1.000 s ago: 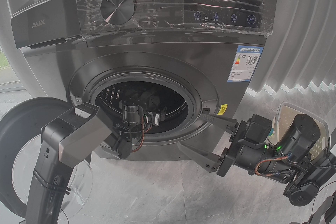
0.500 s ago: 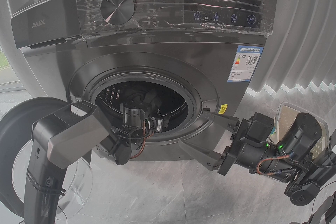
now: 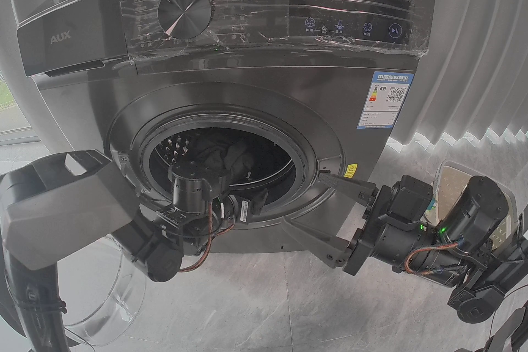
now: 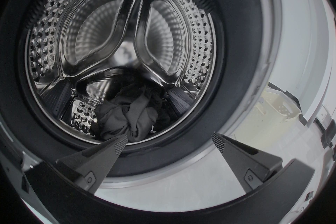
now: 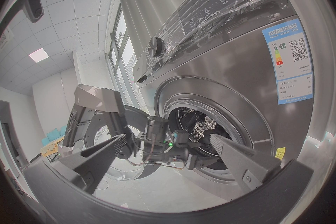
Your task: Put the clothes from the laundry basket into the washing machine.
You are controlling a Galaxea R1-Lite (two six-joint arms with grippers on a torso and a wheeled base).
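Washing machine (image 3: 231, 89) front-on in the head view, round door (image 3: 93, 309) swung wide to 9 o'clock, porthole gaping.

Clothes (image 4: 127, 114) already inside: a dark crumpled bundle on the drum (image 4: 105, 35) floor, at 6 o'clock of the porthole. From the head, just a grey fold glimpsed over the left wrist; from the left wrist camera, the whole heap in plain sight against the perforated steel and the ribbed back wall.

Left gripper (image 4: 168, 137) at the porthole's lower lip, about 6 o'clock, just outside the rubber seal. Jaws spread wide, nothing between them, clear of the bundle. Only one finger showing past the wrist from the head; spread confirmed by the left wrist camera, and the arm seen side-on from the right wrist camera.

Right gripper (image 3: 302, 200) at 4 o'clock of the porthole, in front of the machine's lower right panel, above the grey tiled floor (image 3: 264, 303). Jaws likewise released and wide apart, holding nothing.

Laundry basket (image 3: 448, 171), cream and perforated, on the floor at 3 o'clock of the machine, mostly behind the right arm from the head; another part of it visible beyond the machine's side from the left wrist camera. Contents impossible to tell.

Pleated curtain (image 3: 473, 39) behind, at 2 o'clock. Ceiling tiles and windows picked up by the right wrist camera alongside the dial (image 5: 154, 47).
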